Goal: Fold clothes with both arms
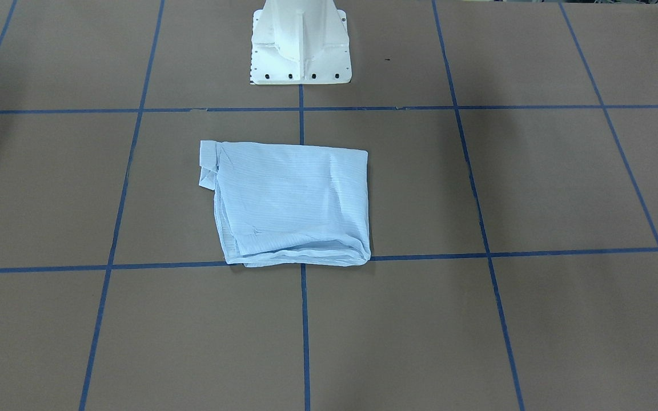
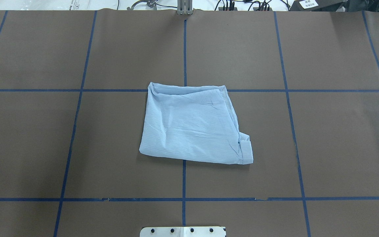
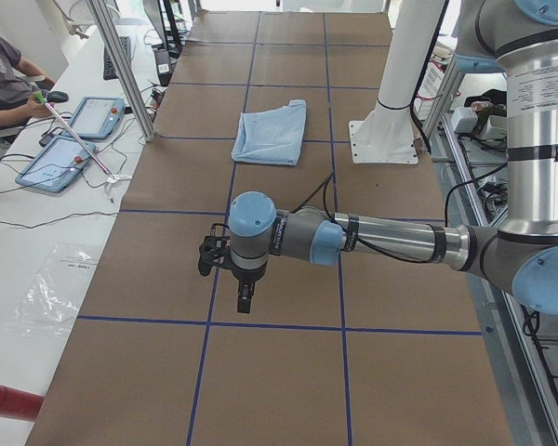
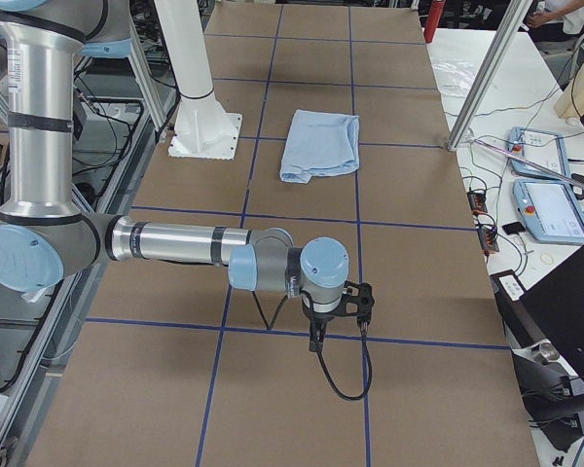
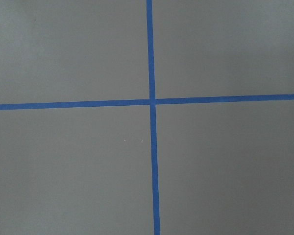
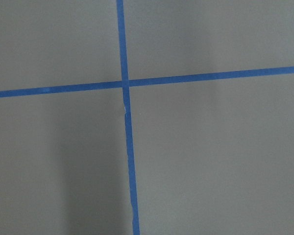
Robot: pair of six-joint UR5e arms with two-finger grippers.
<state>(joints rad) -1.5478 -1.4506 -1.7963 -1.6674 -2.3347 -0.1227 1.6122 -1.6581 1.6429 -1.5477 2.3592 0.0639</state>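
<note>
The table was covered in brown paper, with blue tape lines marking a grid. A white pedestal stood on it. Along a white side bench lay two tablets (blue-framed) and a clear plastic bag; a person sat there.

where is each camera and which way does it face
Front: across the table, facing the robot; shirt, white base.
Overhead: behind the robot, looking down; shirt, base edge.
Left side: robot's left table end; left arm near.
Right side: opposite end; right arm near.
Left wrist: straight down on tape cross; no body.
Right wrist: likewise.
All fixed views share the shirt.
</note>
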